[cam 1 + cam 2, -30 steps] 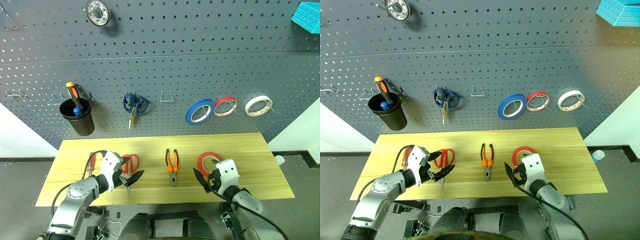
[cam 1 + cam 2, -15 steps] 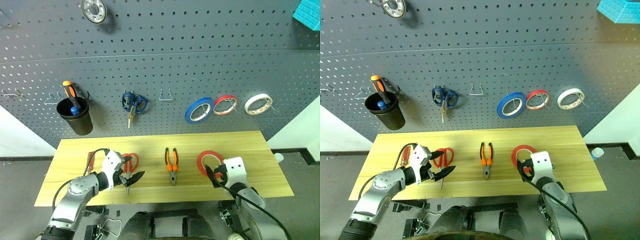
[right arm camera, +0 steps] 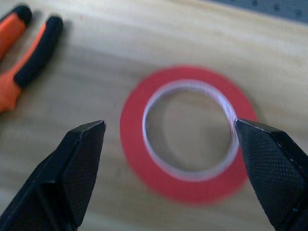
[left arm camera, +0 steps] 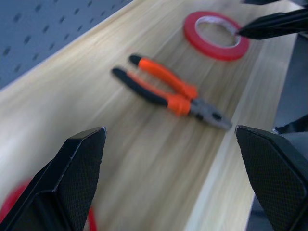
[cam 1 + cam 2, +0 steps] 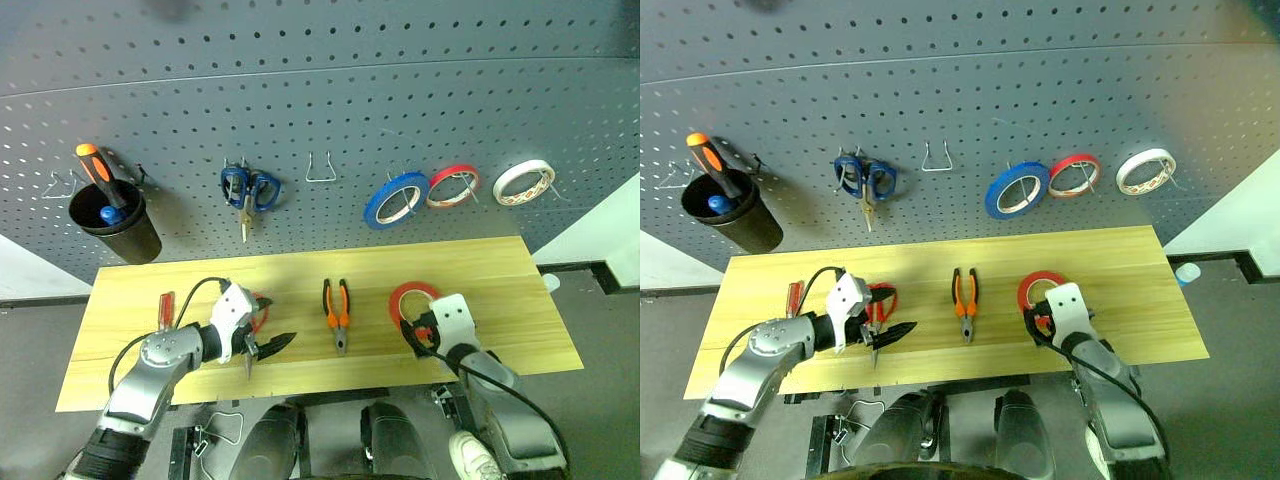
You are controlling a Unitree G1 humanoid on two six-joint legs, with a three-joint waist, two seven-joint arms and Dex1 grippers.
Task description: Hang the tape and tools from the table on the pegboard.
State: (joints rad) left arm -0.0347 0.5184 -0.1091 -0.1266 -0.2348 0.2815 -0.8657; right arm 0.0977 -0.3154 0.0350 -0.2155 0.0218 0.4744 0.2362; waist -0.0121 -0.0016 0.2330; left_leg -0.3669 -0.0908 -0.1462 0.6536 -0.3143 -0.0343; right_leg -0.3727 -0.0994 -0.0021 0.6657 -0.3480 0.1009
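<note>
The red tape [image 5: 413, 297] lies flat on the light wooden table [image 5: 500, 280], right of centre. My right gripper [image 5: 418, 326] hangs open just over its near edge, and the roll [image 3: 132, 144] sits between the spread fingers. The orange-and-black pliers [image 5: 337, 312] lie at the table's middle. Left of them are the red-handled scissors [image 5: 880, 300], partly covered by my open left gripper [image 5: 266, 324], which holds nothing. A small red screwdriver [image 5: 165, 308] lies further left. The dark grey pegboard [image 5: 320, 100] rises behind the table.
On the pegboard hang a black cup [image 5: 105, 215] with an orange-and-black screwdriver, blue scissors [image 5: 245, 190], a bare wire hook [image 5: 320, 168], a blue roll [image 5: 395, 198], a thin red roll [image 5: 452, 185] and a white roll [image 5: 522, 180]. More bare hooks [image 5: 60, 185] are at far left.
The camera has tipped down. My right gripper has pushed forward to the tape's near edge. My left gripper has moved slightly over the scissors. Both stay open.
</note>
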